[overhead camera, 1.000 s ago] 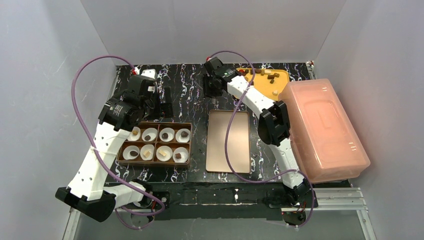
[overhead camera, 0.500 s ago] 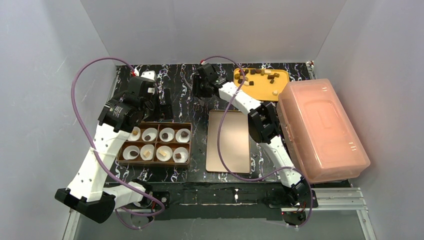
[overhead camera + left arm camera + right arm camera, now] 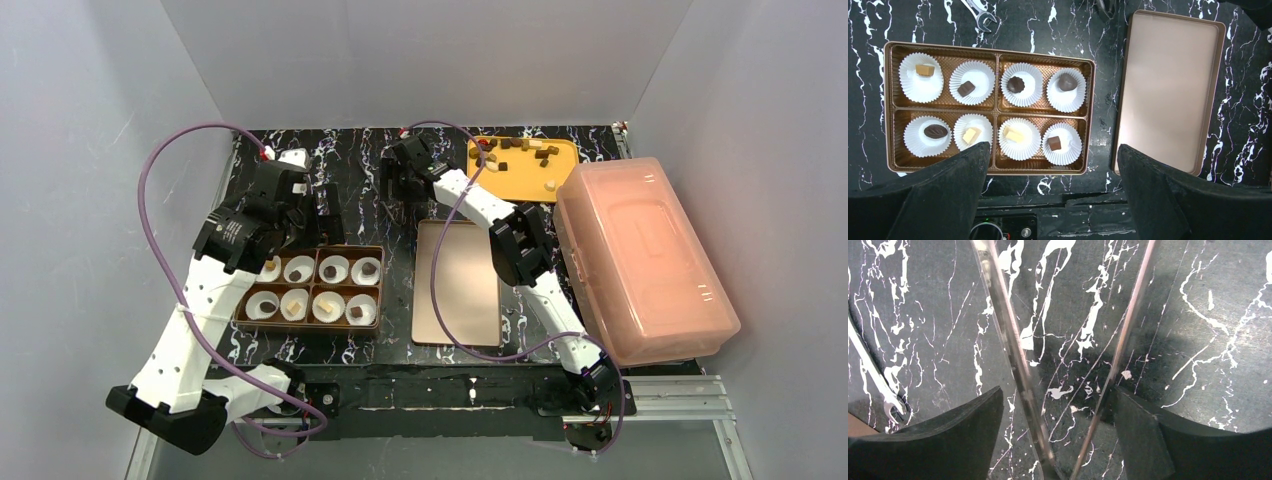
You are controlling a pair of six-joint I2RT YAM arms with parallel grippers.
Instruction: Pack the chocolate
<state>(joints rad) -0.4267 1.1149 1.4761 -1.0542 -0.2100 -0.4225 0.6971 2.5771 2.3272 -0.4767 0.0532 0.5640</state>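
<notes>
The chocolate shows in two places. Loose chunks (image 3: 520, 150) lie on an orange tray (image 3: 520, 182) at the back. One piece, like the dark one (image 3: 1016, 84), sits in each white paper cup of the brown box (image 3: 988, 46). My left gripper (image 3: 1053, 150) hangs open above the box's near edge, holding nothing. My right gripper (image 3: 398, 190) is over bare marble left of the orange tray, jaws wide. Metal tongs (image 3: 1003, 325) run between its fingers (image 3: 1058, 395). The tongs' right blade rests against the right finger. The left blade stands clear of the left finger.
The flat copper lid (image 3: 458, 282) lies right of the box (image 3: 310, 285). A big pink plastic container (image 3: 640, 260) fills the right side. A small wrench (image 3: 980, 15) lies behind the box, and it also shows at the left edge of the right wrist view as the wrench (image 3: 878, 385).
My right arm moved a little left over the bare marble behind the lid, and its jaws widened. The left arm shifted slightly and stayed open.
</notes>
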